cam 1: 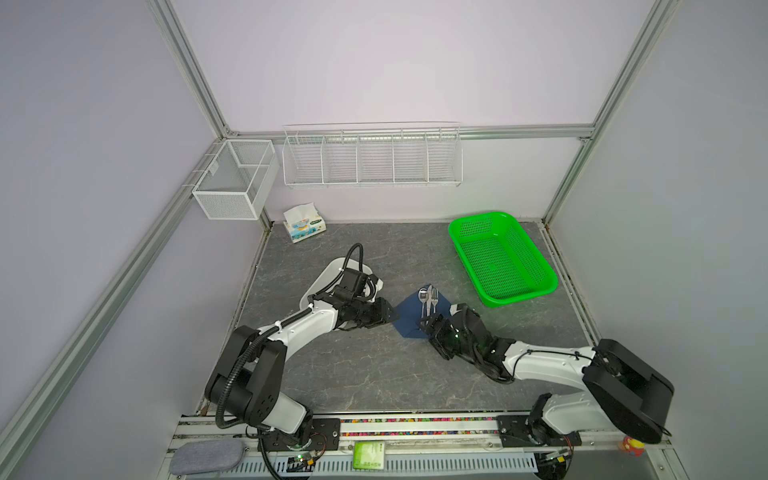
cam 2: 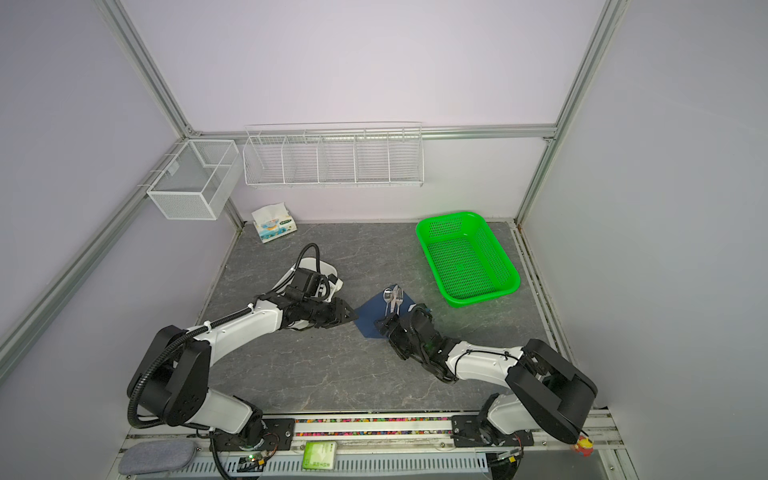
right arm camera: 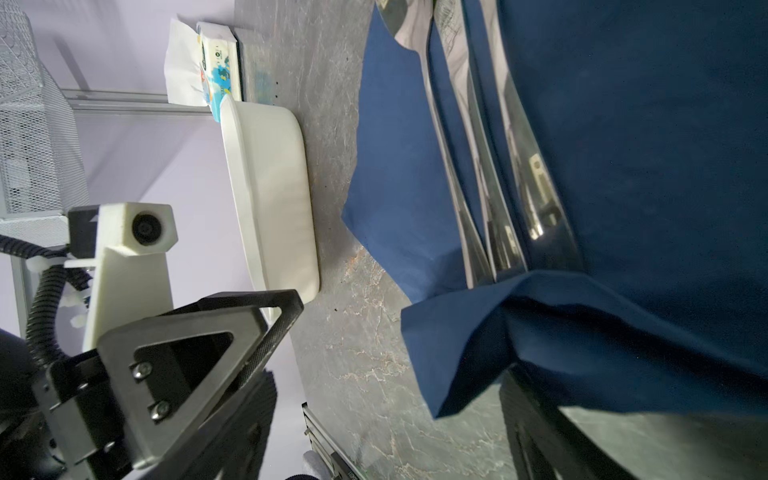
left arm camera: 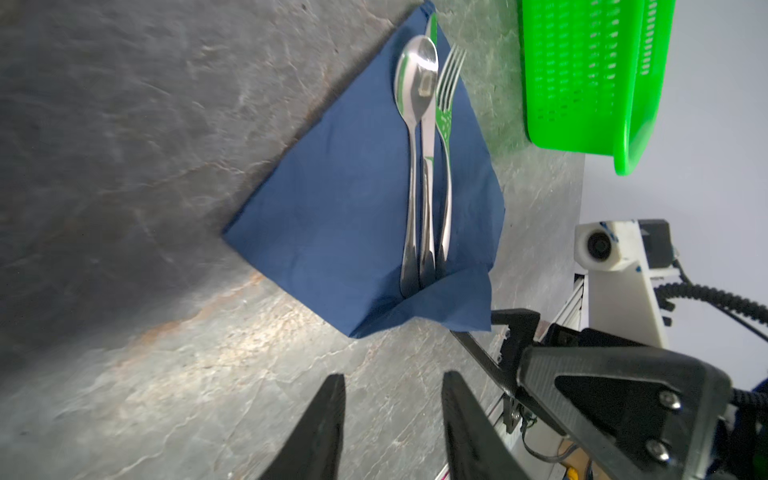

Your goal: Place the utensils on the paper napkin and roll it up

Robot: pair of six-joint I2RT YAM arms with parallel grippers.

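Rolling should start at the folded corner over the handles: the utensils (cam 1: 429, 301) lie together on the napkin (cam 1: 407, 318), mid-frame in both top views. Your right fingers (left arm camera: 513, 322) stand apart at that flap, left fingers (left arm camera: 328, 415) apart, empty, nearby; roll tight.

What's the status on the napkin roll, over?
Left end effector open, empty, short of napkin. Right end effector open at folded corner. Utensils on napkin, handles tucked under fold, not rolled yet. Nothing in the way.
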